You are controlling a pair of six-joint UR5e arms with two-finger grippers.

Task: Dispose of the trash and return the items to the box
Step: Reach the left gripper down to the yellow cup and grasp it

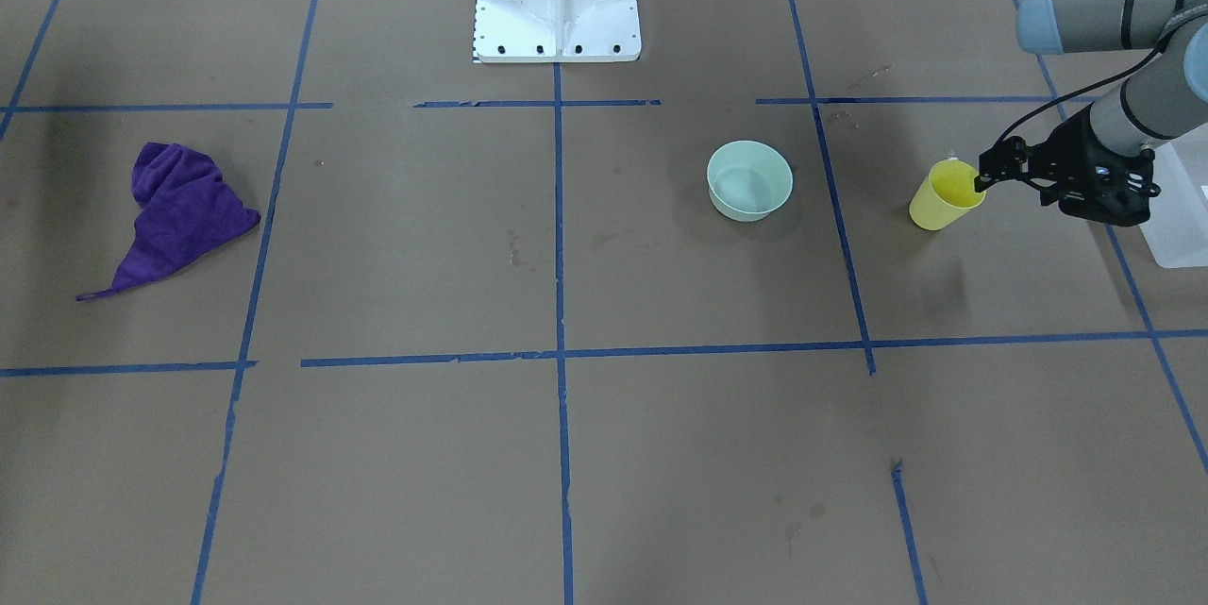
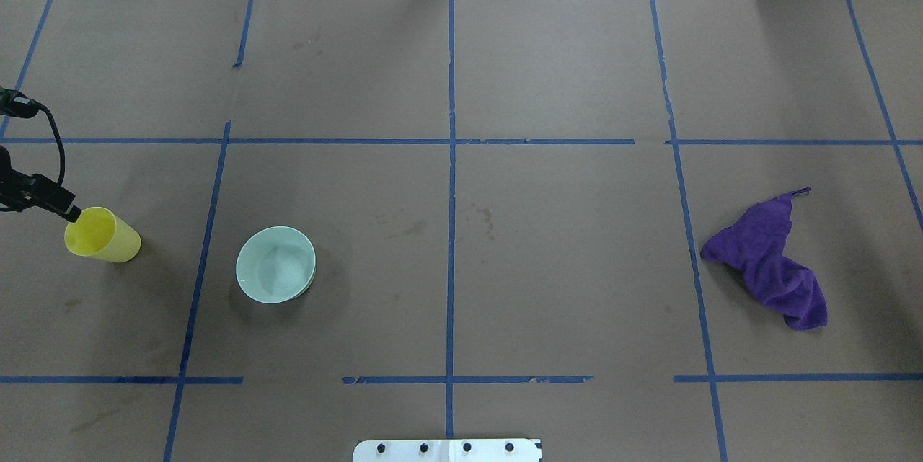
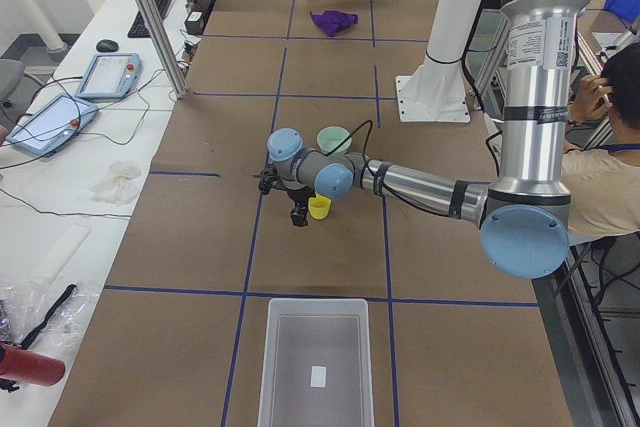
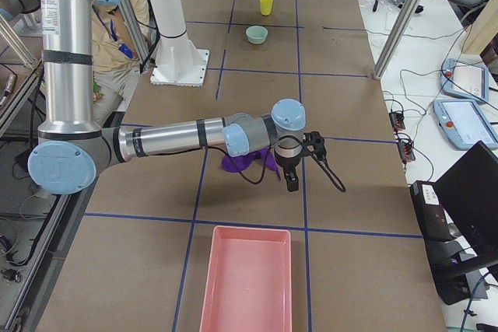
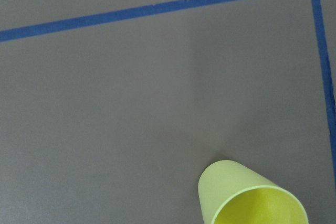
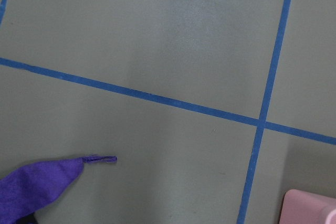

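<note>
My left gripper (image 1: 988, 176) is open just above the rim of the small yellow cup (image 1: 944, 197), which stands on the table. The cup also shows in the overhead view (image 2: 104, 236) and the left wrist view (image 5: 247, 198). The mint-green bowl (image 1: 749, 180) (image 2: 275, 264) stands upright and empty on the table, apart from the cup. The frosted-white box (image 3: 312, 357) stands beyond the cup at the table's left end, its corner at the front view's edge (image 1: 1180, 218). My right gripper (image 4: 291, 183) hangs beside the purple cloth; it is open.
A crumpled purple cloth (image 2: 771, 260) lies on the right half of the table (image 1: 175, 213). A pink tray (image 4: 247, 281) stands at the table's right end. The white robot base (image 1: 557, 10) is at the middle of the robot's edge. Blue tape lines mark the brown surface.
</note>
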